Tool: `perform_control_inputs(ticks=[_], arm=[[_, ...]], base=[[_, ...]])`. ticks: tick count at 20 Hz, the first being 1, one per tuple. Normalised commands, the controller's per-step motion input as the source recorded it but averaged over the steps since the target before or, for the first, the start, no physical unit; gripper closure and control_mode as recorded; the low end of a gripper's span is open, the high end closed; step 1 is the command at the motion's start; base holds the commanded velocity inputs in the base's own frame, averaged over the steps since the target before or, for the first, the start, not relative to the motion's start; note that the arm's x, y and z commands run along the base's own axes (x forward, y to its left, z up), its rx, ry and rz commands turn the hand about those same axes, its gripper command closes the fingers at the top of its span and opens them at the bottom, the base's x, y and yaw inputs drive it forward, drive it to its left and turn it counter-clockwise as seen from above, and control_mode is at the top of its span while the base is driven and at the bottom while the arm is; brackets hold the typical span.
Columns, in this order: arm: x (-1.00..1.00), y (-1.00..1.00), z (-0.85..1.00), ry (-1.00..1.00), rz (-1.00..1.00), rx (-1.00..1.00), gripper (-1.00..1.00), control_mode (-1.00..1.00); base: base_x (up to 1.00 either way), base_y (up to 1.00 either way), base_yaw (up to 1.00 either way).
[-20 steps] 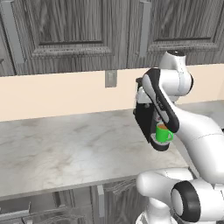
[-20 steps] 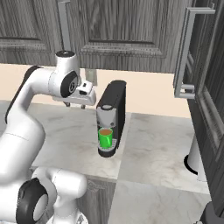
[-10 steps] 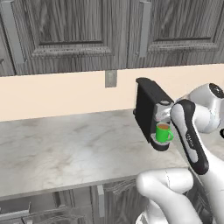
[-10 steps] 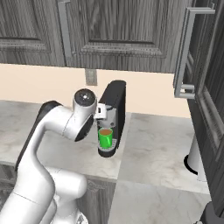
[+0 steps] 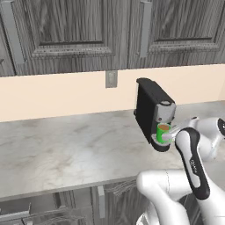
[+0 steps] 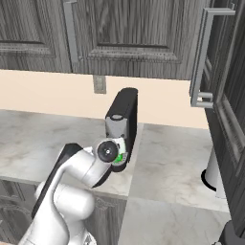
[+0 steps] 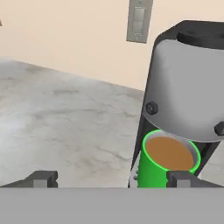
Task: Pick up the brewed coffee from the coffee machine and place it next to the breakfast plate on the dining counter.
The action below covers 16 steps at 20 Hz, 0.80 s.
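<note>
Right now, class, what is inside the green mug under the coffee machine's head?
The green mug holds brown coffee nearly up to its rim. The coffee machine overhangs it, and the mug's base and the drip tray underneath are partly in view.

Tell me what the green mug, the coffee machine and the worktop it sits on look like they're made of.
Green mug: smooth glossy glaze, probably ceramic, possibly plastic.
Coffee machine: matte black body, likely plastic; its silver-grey front head could be brushed metal or painted plastic.
Worktop: grey-white veined surface, marble or a marble-look laminate.
</note>
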Motion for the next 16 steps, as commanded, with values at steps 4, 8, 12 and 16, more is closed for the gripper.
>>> perform_control_inputs(ticks=[4, 8, 12, 16], arm=[[0.21, -0.41, -0.1, 0.01, 0.11, 0.01, -1.0, -1.0], [0.17, -0.35, -0.09, 0.0, 0.09, 0.01, -1.0, -1.0], [0.23, -0.42, 0.0, 0.01, 0.1, 0.02, -1.0, -1.0], [0.33, -0.51, 0.0, 0.03, 0.11, 0.06, -1.0, -1.0]], base=[[0.0, 0.0, 0.0], [0.0, 0.0, 0.0], [0.0, 0.0, 0.0], [0.0, 0.0, 0.0]])
